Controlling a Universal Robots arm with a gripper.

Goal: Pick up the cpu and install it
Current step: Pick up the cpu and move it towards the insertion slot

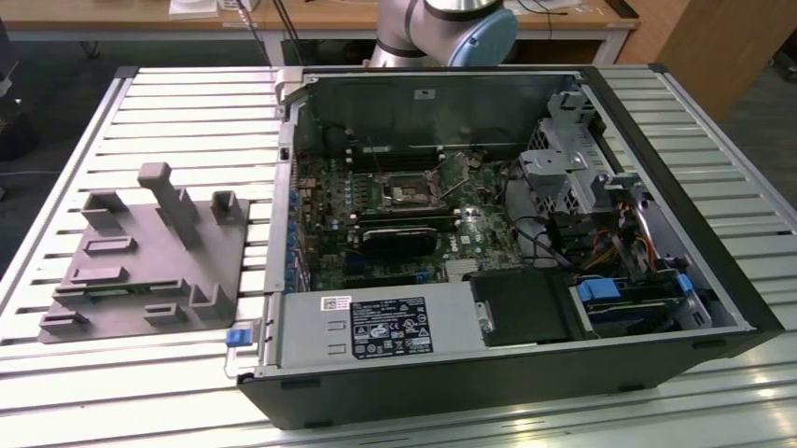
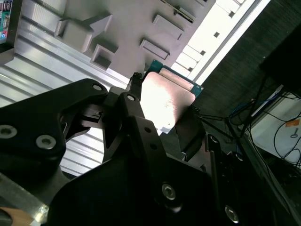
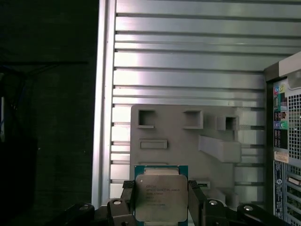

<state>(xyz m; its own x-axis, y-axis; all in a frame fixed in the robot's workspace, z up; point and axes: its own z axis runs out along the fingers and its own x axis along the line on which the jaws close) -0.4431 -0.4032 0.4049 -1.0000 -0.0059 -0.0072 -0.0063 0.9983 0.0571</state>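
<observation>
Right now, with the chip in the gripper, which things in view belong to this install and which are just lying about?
In the job: the cpu, clamped in the gripper; the motherboard socket; the open computer case.
Just there: the grey fixture block; the slatted table; the power supply; the desk behind.

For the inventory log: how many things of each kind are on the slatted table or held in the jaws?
cpu, between the jaws of the gripper: 1
grey fixture block: 1
open computer case: 1
Total: 3
</observation>
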